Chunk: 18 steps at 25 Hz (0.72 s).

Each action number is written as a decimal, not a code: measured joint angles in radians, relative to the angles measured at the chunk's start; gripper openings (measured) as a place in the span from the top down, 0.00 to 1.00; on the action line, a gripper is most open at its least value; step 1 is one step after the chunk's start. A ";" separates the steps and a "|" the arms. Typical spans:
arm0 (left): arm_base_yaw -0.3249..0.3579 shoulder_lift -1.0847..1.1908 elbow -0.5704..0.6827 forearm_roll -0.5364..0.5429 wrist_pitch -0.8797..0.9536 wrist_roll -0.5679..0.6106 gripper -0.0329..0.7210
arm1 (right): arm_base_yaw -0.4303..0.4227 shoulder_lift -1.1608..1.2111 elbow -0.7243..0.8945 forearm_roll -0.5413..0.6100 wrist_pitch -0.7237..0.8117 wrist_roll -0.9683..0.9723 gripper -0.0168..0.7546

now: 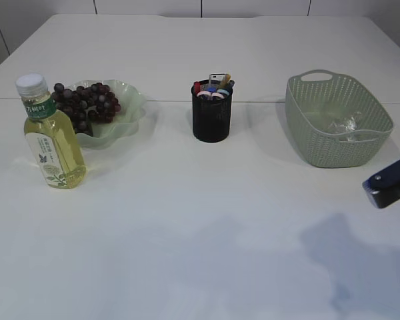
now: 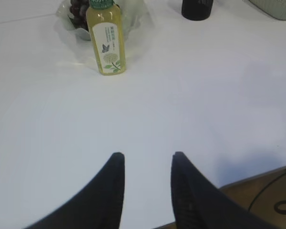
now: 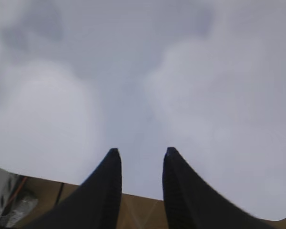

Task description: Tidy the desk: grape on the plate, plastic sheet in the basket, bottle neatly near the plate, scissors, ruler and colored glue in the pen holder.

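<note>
Since grapes (image 1: pixel 87 103) sat on the plate (image 1: pixel 132 100), bottle (image 1: pixel 50 137) at its 8 o'clock, tools in the pen holder (image 1: pixel 211 117), sheet in the basket (image 1: pixel 333 143), my left gripper (image 2: pixel 145 164) and right gripper (image 3: pixel 140 160) stood apart, empty; I judged only parking both clear of the table (image 1: pixel 200 227) remained.

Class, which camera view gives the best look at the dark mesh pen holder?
The exterior view: the dark mesh pen holder stands whole and upright mid-table, coloured items sticking out of its top. The left wrist view catches only its lower part, cut off by the top edge. The right wrist view shows none of it, only bare table.
</note>
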 joint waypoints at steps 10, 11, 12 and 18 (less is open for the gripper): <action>0.000 0.000 0.021 -0.015 -0.027 0.001 0.63 | 0.000 -0.215 -0.216 0.234 0.099 -0.033 0.65; 0.000 0.000 0.021 -0.013 -0.027 0.001 0.63 | 0.000 -0.254 -0.227 0.236 0.101 -0.037 0.65; 0.000 0.000 0.021 -0.013 -0.027 0.001 0.63 | 0.000 -0.297 -0.232 0.236 0.105 -0.039 0.65; 0.000 0.000 0.021 -0.009 -0.029 0.001 0.63 | 0.000 -0.539 -0.236 0.205 0.131 -0.041 0.65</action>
